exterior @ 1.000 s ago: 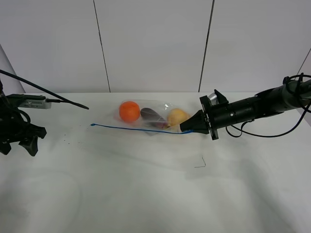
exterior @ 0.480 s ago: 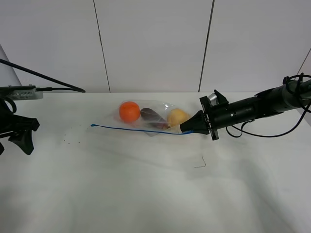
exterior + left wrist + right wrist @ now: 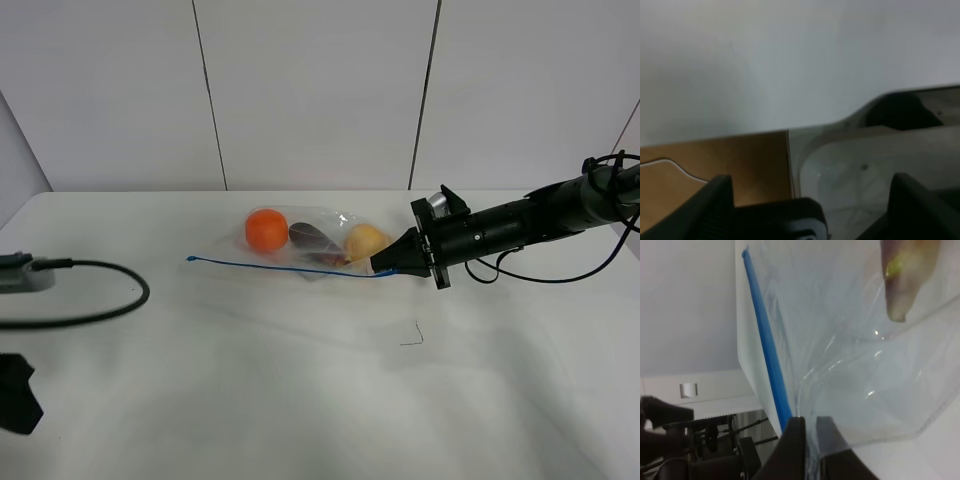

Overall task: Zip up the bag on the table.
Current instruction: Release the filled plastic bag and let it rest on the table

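The clear bag [image 3: 322, 243] lies on the white table [image 3: 300, 380] at mid-back, holding an orange [image 3: 266, 230], a purple eggplant [image 3: 312, 238] and a yellow pear [image 3: 365, 241]. Its blue strip [image 3: 280, 265] runs along the near side. My right gripper [image 3: 385, 267] is shut on the strip's right end. In the right wrist view the fingers [image 3: 795, 445] pinch the plastic beside the blue strip [image 3: 767, 350]. My left gripper [image 3: 811, 181] is open and empty, far from the bag, over the table's edge; only a dark part [image 3: 15, 405] of that arm shows at the lower left.
A black cable [image 3: 90, 300] loops over the table's left side. A small dark mark [image 3: 413, 338] lies on the table in front of the right gripper. The left wrist view shows brown floor [image 3: 700, 165] beyond the table.
The left arm has pulled back from the table's left side towards the near-left corner, mostly out of the exterior view. The right gripper and the bag have not moved.
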Robot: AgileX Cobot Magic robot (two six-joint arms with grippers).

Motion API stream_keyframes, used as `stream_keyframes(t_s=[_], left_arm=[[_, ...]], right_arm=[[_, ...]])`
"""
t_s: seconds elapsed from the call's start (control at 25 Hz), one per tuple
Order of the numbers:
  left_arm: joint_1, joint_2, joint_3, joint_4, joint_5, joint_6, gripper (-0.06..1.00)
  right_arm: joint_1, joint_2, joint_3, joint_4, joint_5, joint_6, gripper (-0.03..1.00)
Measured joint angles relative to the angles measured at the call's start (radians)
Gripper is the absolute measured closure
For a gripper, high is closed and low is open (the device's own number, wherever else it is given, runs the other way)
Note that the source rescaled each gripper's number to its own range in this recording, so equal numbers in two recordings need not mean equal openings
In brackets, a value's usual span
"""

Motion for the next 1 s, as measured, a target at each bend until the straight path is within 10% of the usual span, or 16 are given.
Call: stream_keyframes(t_s=[1.0], left_arm=[[-0.001, -0.871, 0.093, -0.002, 0.001, 0.006, 0.01]], right_arm=[[0.0, 0.0, 0.0, -0.002, 0.0, 0.0, 0.96]])
